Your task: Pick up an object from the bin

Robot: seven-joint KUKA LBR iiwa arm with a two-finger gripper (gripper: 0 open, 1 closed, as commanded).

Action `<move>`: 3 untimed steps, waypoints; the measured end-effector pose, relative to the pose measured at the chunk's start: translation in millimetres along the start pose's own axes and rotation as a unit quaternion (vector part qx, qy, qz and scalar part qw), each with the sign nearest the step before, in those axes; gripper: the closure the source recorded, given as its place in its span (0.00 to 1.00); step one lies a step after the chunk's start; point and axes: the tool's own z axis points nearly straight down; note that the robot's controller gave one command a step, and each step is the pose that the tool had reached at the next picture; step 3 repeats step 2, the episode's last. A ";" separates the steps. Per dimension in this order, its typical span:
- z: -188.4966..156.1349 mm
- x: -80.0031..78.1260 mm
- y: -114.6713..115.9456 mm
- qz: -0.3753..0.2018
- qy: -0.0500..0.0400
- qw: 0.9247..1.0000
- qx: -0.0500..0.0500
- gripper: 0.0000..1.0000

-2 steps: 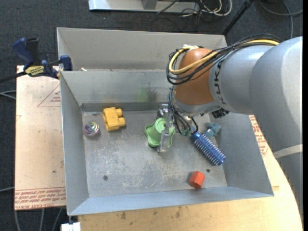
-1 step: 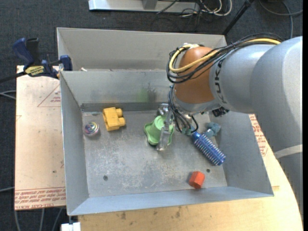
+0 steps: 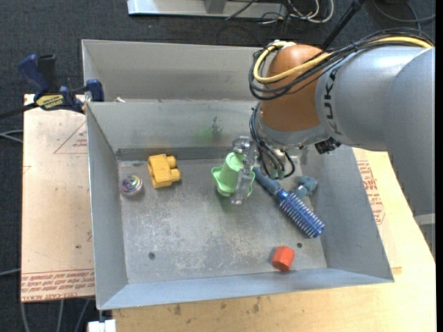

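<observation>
Claw (image 3: 241, 185) sits low in the middle of the grey bin (image 3: 208, 247), right against a small green cup-shaped thing (image 3: 224, 177). Whether it is open or gripping that green piece, I cannot tell. Blue brush (image 3: 296, 209) lies just to its right, orange-red block (image 3: 282, 258) near the front, yellow block (image 3: 163, 170) and silvery round piece (image 3: 131, 185) off left.

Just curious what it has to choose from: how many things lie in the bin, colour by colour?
Yellow block: 1
Green cup-like thing: 1
Blue brush: 1
Red block: 1
Silvery round thing: 1
Total: 5, or 6 if the small grey-blue piece beside the brush is separate.
</observation>
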 end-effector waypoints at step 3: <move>-34.3 -2.6 0.8 -0.001 0.002 1.000 0.000 1.00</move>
